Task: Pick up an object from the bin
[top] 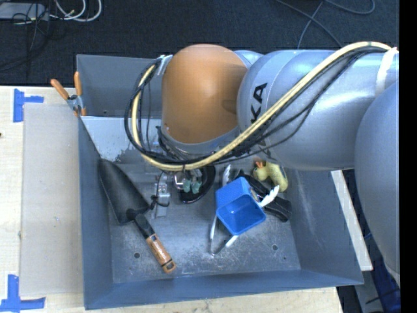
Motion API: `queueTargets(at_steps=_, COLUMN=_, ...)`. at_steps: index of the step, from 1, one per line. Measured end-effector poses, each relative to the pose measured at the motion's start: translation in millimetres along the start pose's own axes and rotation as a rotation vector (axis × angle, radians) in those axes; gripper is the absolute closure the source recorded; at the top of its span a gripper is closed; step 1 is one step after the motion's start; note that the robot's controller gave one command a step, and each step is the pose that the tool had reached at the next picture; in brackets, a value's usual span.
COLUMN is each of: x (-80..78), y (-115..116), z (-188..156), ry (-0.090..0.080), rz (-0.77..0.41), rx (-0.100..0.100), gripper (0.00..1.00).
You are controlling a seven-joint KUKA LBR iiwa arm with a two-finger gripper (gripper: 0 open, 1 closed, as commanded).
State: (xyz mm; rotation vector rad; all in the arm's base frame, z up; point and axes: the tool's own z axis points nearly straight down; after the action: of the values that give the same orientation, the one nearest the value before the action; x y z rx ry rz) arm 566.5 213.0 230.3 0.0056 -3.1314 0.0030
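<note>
My gripper [161, 194] hangs low in the middle of the bin, beneath the orange cover, and most of it is hidden. Its visible metal tip sits just right of a black garden trowel [121, 192], close to the trowel's neck. The trowel lies slanted along the bin's left side, its brown wooden handle pointing to the front. A blue square cup [240, 207] lies tilted to the right of the gripper. Nothing can be made out in the gripper's grasp.
Metal tongs [217, 237] poke out from under the blue cup toward the front. A yellow and white thing [270, 173] and black pieces [277, 207] lie heaped at the right. The arm covers the back of the bin.
</note>
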Motion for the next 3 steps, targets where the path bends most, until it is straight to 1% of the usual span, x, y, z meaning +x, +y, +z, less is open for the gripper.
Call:
queueTargets(at_steps=1, x=-1.9, y=-1, z=-4, ry=-0.008, rz=0.006, rx=-0.002, gripper=0.0)
queueTargets(at_steps=2, x=-6.0, y=7, z=83, ry=-0.009, rz=0.083, rx=-0.002, gripper=0.0)
queueTargets(at_steps=3, x=-4.4, y=10, z=127, ry=-0.004, rz=0.155, rx=0.0, gripper=0.0)
